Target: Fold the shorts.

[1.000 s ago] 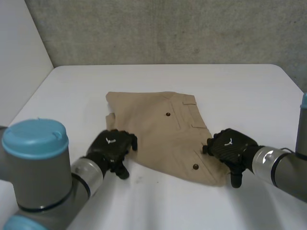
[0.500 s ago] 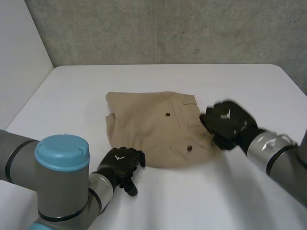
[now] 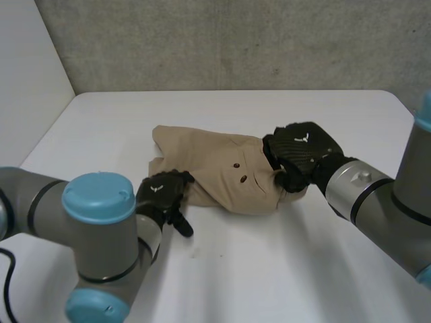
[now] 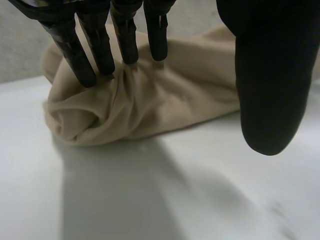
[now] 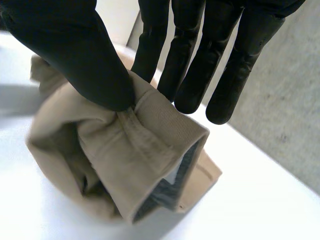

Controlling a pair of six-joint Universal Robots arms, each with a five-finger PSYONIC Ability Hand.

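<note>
**tablewatcher:** ok, where's everything sitting? Left side first.

**foldbot_fan:** Far left, the left arm [image 3: 101, 242] with its light-blue cap comes in from the near-left side of the desk [image 3: 101, 121]. The left hand [image 3: 163, 195] is down at the left end of the shorts [image 3: 215, 168]. In its wrist view the fingers [image 4: 82, 55] are straight and a little apart, with the tips pressed into a bunched-up wad of tan cloth. The thumb [image 4: 267, 75] hangs off to the side over bare desk and isn't touching the cloth. So that hand is pushing, not gripping.

**tablewatcher:** and the shorts themselves?

**foldbot_fan:** They're around the middle of the desk, well in from the left and right edges. They aren't flat at all, more scrunched into a lumpy roll running left to right. Two dark buttons [image 3: 237, 165] show on top, right next to each other.

**tablewatcher:** right side?

**foldbot_fan:** The right hand [image 3: 300, 153] sits on the right end of the shorts, and that one is properly clamped on. Its wrist view shows the thumb squeezing a thick seamed band of the cloth against the fingertips. The band is folded open enough that its greyish inside shows. Below the pinch the rest of the cloth hangs in loose folds down to the desk. The right arm [image 3: 367, 192] runs off toward the desk's right edge. A grey concrete wall [image 3: 236, 40] stands behind the far edge.
</note>
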